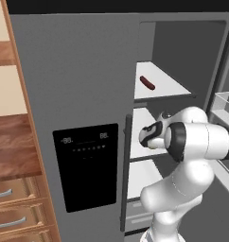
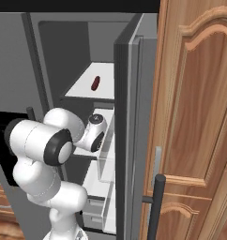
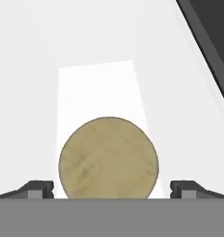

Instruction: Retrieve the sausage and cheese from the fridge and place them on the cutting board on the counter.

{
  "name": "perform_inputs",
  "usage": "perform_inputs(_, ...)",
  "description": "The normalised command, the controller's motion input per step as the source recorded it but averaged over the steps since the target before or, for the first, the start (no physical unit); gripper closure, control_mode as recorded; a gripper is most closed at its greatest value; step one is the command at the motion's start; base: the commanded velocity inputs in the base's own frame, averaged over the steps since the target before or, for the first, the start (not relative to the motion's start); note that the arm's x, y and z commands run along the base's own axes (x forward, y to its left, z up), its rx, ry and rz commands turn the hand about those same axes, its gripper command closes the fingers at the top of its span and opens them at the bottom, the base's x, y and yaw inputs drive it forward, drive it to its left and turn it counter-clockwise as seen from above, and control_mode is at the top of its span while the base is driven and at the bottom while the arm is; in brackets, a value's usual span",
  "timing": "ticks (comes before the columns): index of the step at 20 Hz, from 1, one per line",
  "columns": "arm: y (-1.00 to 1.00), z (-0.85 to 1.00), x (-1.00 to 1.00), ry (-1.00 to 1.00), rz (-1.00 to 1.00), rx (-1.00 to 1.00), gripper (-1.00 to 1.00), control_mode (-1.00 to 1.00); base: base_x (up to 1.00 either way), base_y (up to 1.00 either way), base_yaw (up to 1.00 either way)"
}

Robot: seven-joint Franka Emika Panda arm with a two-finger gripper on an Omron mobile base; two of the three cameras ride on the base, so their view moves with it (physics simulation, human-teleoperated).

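Observation:
The fridge stands with its right door open. The sausage, a dark red link, lies on the upper white shelf. My arm reaches into the middle shelf below it. In the hand view the cheese, a round tan puck, lies on that white shelf right in front of my gripper. The gripper is open, with one fingertip on each side of the puck and a small gap to it. The cutting board is out of view.
The open fridge door with its clear bins stands close on the arm's right. A tall wooden cabinet lies beyond it. The counter and drawers are left of the fridge. The dispenser panel faces me.

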Motion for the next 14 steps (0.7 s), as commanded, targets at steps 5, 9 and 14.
perform_inputs(5, -0.04, -0.21, 0.19, 0.00, 0.00, 0.01, -1.00, -1.00, 0.00, 0.00, 0.00)
perform_inputs(9, -0.01, -0.20, 0.17, 0.00, 0.00, 0.01, -1.00, -1.00, 0.00, 0.00, 0.00)
perform_inputs(14, -0.01, -0.23, 0.03, 0.01, 0.00, 0.00, 1.00, -1.00, 0.00, 0.00, 0.00)
